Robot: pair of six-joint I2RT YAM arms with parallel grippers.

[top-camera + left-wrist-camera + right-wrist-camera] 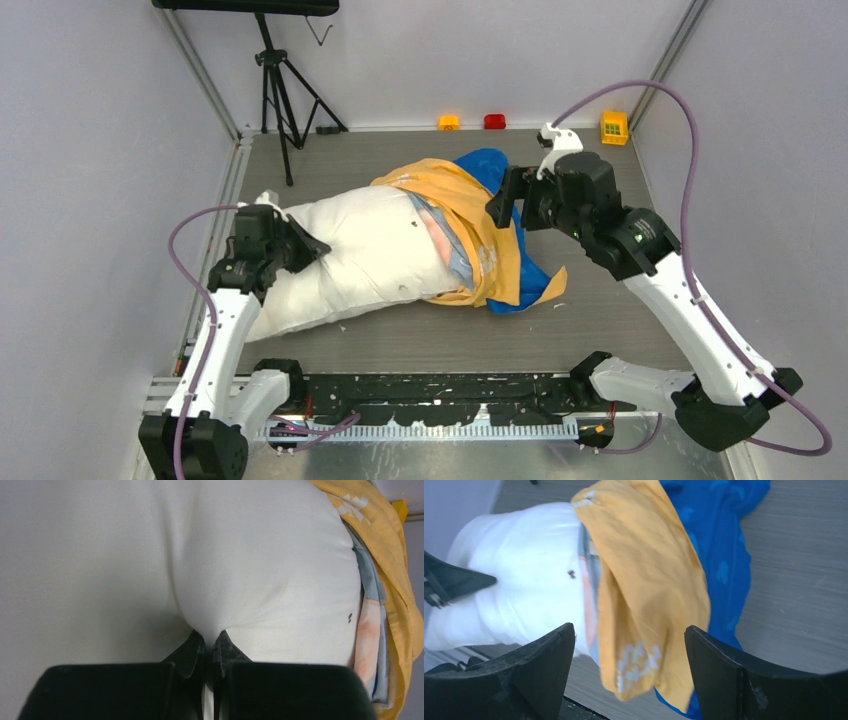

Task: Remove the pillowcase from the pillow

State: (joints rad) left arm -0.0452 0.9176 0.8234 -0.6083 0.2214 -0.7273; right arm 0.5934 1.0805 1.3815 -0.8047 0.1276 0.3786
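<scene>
The white pillow (350, 250) lies slantwise across the grey table. My left gripper (312, 245) is shut on a pinch of its fabric near the left end; in the left wrist view the fingertips (210, 639) squeeze a white fold of the pillow (250, 555). The orange-yellow pillowcase (470, 220) is bunched around the pillow's right end, with blue cloth spilling out behind and below it. My right gripper (508, 205) hovers open over that bunch. In the right wrist view the pillowcase (649, 580) shows between the wide-apart fingers of the right gripper (629, 629), touching neither. The pillow (524, 580) lies left of it.
A black tripod (275, 90) stands at the back left. Small orange (449, 122), red (494, 121) and yellow (614, 127) blocks sit along the back wall. Grey walls close in on both sides. Bare table (620, 290) lies to the right of the pillowcase.
</scene>
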